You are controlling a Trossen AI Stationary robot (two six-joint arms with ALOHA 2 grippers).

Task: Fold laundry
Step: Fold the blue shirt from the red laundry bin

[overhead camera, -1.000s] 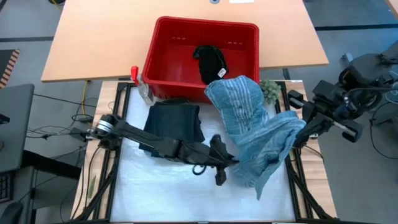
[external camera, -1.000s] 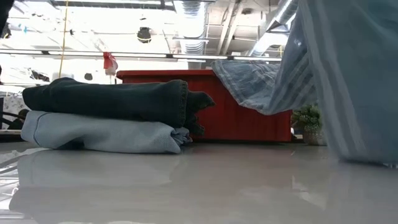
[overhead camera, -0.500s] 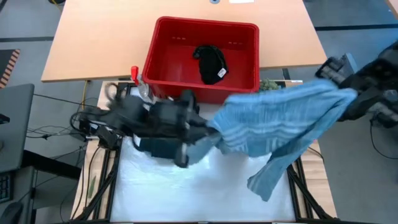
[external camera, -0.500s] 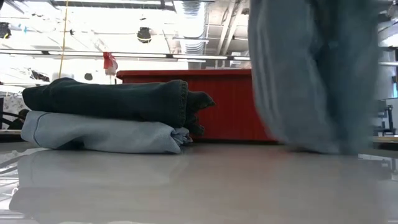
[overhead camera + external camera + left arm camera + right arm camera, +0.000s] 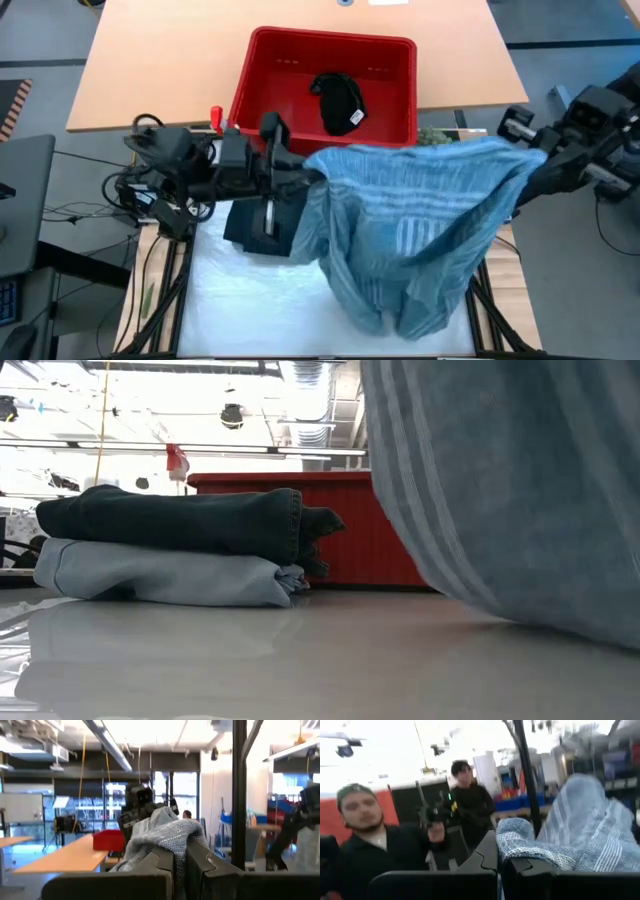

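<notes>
- Striped blue garment (image 5: 415,225) stretched in the air between both arms, above the white table top (image 5: 240,300), its lower part sagging toward the near edge.
- Held at one corner by the left gripper (image 5: 312,178), clamped tight on the fabric; opposite corner pinched in the right gripper (image 5: 527,160), likewise closed on cloth.
- Already folded: dark navy piece (image 5: 180,518) stacked on light blue piece (image 5: 165,575), beside the hanging cloth.
- One black garment with a white tag (image 5: 340,100) lying in the red basket (image 5: 262,90), not yet handled.
- Step in hand, by the look of it: spreading the striped piece open before laying it flat.
- Next move probably calls for lowering both corners evenly, keeping tension, clear of the folded stack.
</notes>
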